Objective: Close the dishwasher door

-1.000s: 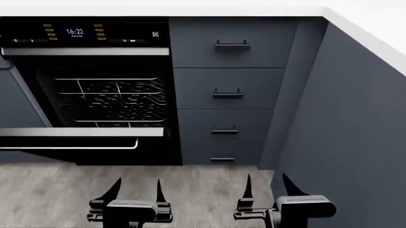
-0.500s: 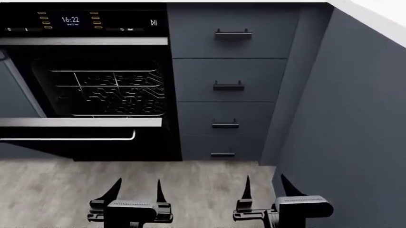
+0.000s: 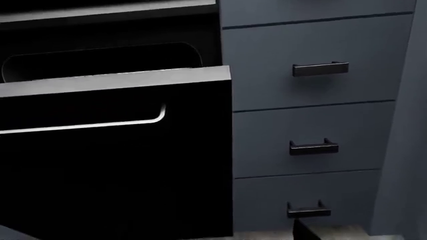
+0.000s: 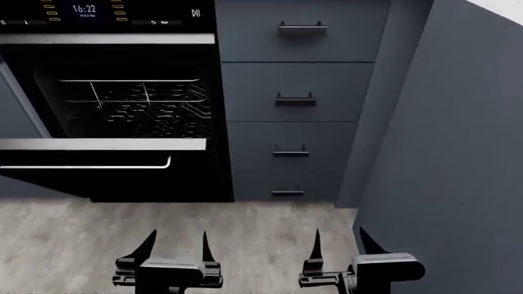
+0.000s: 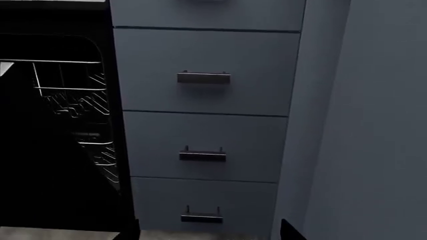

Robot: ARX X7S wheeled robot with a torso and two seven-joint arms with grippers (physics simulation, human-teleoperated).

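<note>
The dishwasher door [image 4: 106, 180] is a glossy black panel at the left of the head view. It hangs part open, with its silver top edge [image 4: 98, 144] and silver bar handle [image 4: 82, 166] facing me. Wire racks [image 4: 147, 104] show in the open cavity above it. My left gripper [image 4: 178, 242] is open and empty, low over the floor in front of the door's right end and apart from it. My right gripper [image 4: 339, 242] is open and empty in front of the drawers. The door [image 3: 113, 165] and its handle [image 3: 80, 125] fill the left half of the left wrist view.
A stack of grey-blue drawer fronts with short black handles [image 4: 296, 101] stands right of the dishwasher. A tall grey-blue cabinet side [image 4: 449, 159] runs close along my right arm. The dishwasher's control panel [image 4: 98, 11] is at the top. Grey wood floor [image 4: 73, 239] lies below.
The dishwasher and drawers have shifted upward in the head view and look a little nearer. The door's opening looks unchanged. Both grippers keep their place in the view and stay open.
</note>
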